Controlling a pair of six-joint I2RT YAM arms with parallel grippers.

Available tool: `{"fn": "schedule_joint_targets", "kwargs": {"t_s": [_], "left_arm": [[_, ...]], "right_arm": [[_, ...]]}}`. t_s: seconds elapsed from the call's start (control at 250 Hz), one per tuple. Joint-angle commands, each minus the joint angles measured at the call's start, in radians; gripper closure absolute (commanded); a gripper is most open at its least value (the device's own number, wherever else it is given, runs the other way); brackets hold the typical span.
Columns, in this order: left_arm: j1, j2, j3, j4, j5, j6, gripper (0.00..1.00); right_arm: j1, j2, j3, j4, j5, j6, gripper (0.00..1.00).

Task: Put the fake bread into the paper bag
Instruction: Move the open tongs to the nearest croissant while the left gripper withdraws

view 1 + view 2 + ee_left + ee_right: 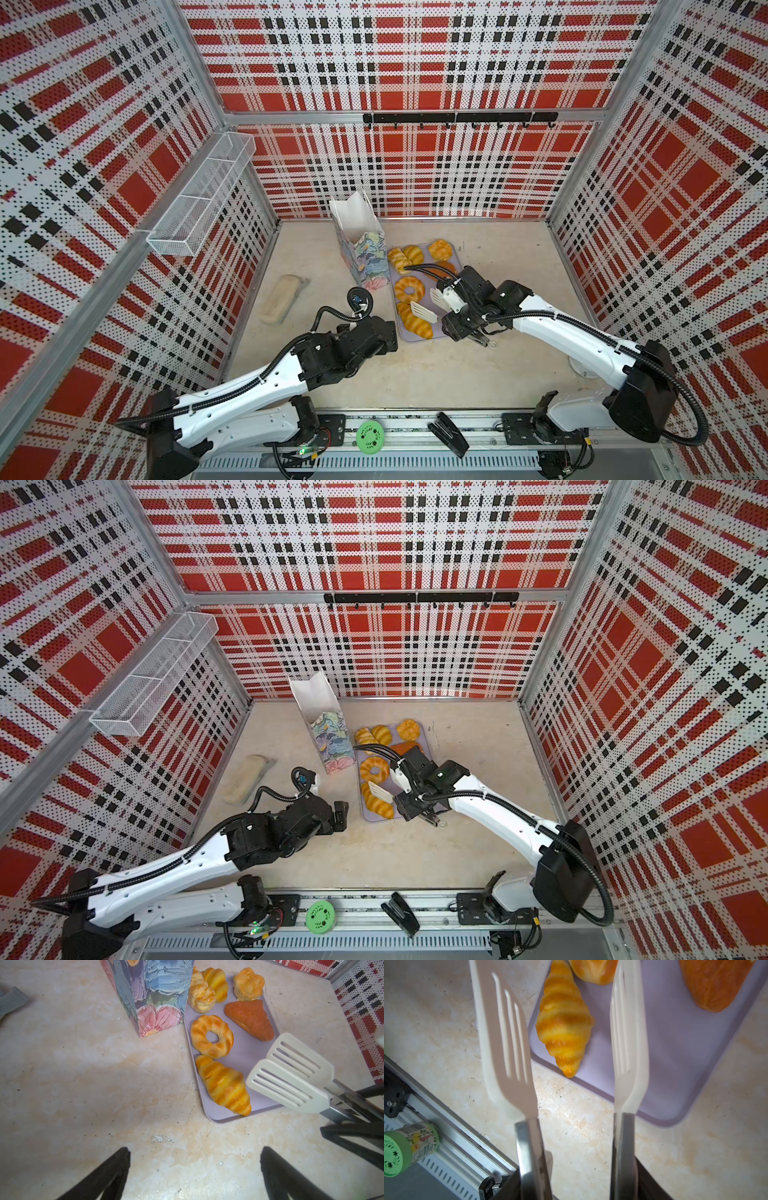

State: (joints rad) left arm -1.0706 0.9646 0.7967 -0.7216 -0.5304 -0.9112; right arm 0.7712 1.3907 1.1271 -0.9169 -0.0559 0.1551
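Several glossy fake bread pieces lie on a lavender tray (453,332): a croissant (415,324) (223,1084) (564,1024), a ring doughnut (409,289) (211,1035), an orange-brown triangular piece (249,1019), braided rolls (202,995) and a round bun (439,249). The floral paper bag (361,249) (328,737) stands upright and open just left of the tray. My right gripper (455,326) (577,1192) is shut on steel tongs with white slotted heads (291,1076) (506,1043). The heads are spread above the tray's near end by the croissant, holding nothing. My left gripper (388,334) (195,1150) is open over bare table.
A pale beige oblong block (281,299) lies at the left of the table. A wire basket (199,199) hangs on the left wall, a hook rail (457,118) on the back wall. A green jar (370,434) and a black stapler (449,434) sit on the front rail.
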Motion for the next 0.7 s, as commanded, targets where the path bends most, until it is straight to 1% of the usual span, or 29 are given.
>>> {"fn": "schedule_joint_targets", "kwargs": {"t_s": [0.0, 0.212, 0.368, 0.532, 0.696], "left_arm": [[-0.022, 0.008, -0.022, 0.049, -0.02, -0.069, 0.01], [-0.037, 0.023, -0.051, 0.054, -0.028, -0.099, 0.01], [-0.038, 0.001, -0.075, 0.05, -0.041, -0.12, 0.01], [-0.052, -0.015, -0.1, 0.053, -0.03, -0.14, 0.0], [-0.092, 0.017, -0.111, 0.056, -0.037, -0.177, 0.01]], "right_arm": [[0.023, -0.022, -0.015, 0.049, -0.009, 0.039, 0.41], [0.071, 0.004, -0.047, 0.049, -0.005, 0.075, 0.41], [0.11, 0.039, -0.053, 0.047, 0.012, 0.089, 0.39], [0.115, 0.068, -0.059, 0.048, 0.029, 0.095, 0.38], [0.117, 0.101, -0.044, 0.033, 0.063, 0.096, 0.38]]}}
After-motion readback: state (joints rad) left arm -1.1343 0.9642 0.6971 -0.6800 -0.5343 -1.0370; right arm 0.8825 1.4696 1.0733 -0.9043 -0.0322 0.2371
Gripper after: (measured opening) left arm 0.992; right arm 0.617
